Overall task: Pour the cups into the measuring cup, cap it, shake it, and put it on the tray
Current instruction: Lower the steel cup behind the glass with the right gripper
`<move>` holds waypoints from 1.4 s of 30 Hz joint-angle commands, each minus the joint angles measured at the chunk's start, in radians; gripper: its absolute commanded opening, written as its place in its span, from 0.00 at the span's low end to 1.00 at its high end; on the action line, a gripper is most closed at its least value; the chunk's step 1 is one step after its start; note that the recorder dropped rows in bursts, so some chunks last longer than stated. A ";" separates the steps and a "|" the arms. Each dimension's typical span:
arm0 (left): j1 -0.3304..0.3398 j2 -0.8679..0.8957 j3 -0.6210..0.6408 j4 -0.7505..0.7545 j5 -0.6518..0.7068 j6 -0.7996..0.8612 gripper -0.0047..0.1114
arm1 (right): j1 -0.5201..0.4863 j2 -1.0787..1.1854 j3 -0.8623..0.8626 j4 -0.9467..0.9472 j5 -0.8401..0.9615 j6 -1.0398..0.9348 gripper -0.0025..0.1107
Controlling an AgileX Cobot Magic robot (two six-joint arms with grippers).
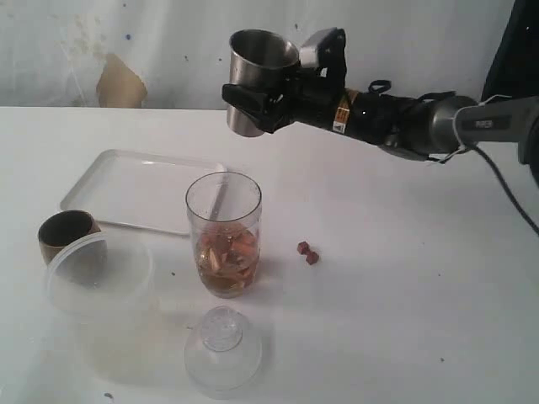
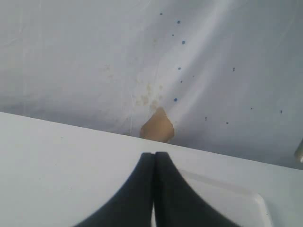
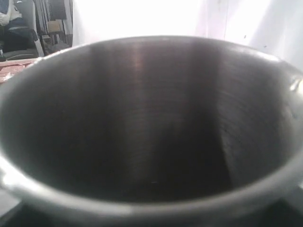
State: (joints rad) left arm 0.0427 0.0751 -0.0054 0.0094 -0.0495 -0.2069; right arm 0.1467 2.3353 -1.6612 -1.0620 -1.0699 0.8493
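Observation:
My right gripper [image 1: 251, 105] is shut on the shiny steel tumbler [image 1: 261, 63], holding it in the air, mouth up and slightly tilted, above and behind the measuring cup [image 1: 223, 231]. The measuring cup stands upright on the table with brown pieces in its lower part. In the right wrist view the steel tumbler [image 3: 142, 118] fills the frame and looks empty inside. The clear domed lid [image 1: 222, 349] lies in front of the measuring cup. The dark-brown cup [image 1: 66, 234] lies at the left. The white tray [image 1: 135, 189] sits behind. My left gripper [image 2: 154, 157] is shut on nothing, high above the table.
A wide cloudy plastic tub [image 1: 97, 282] stands at the front left, partly covering the brown cup. Two small red-brown pieces [image 1: 307, 252] lie on the table right of the measuring cup. A tan patch [image 2: 157, 125] marks the back wall.

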 commanded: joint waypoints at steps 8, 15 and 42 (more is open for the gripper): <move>0.002 -0.006 0.005 0.002 -0.010 0.002 0.04 | 0.004 0.189 -0.152 -0.089 0.189 -0.024 0.02; 0.002 -0.006 0.005 0.002 -0.010 0.002 0.04 | 0.004 0.234 -0.152 -0.089 0.186 -0.027 0.02; 0.002 -0.006 0.005 0.002 -0.010 0.002 0.04 | 0.002 0.232 -0.152 -0.149 0.193 0.188 0.87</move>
State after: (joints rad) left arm 0.0427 0.0751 -0.0054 0.0094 -0.0495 -0.2069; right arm 0.1506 2.5742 -1.8050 -1.1734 -0.8898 0.9829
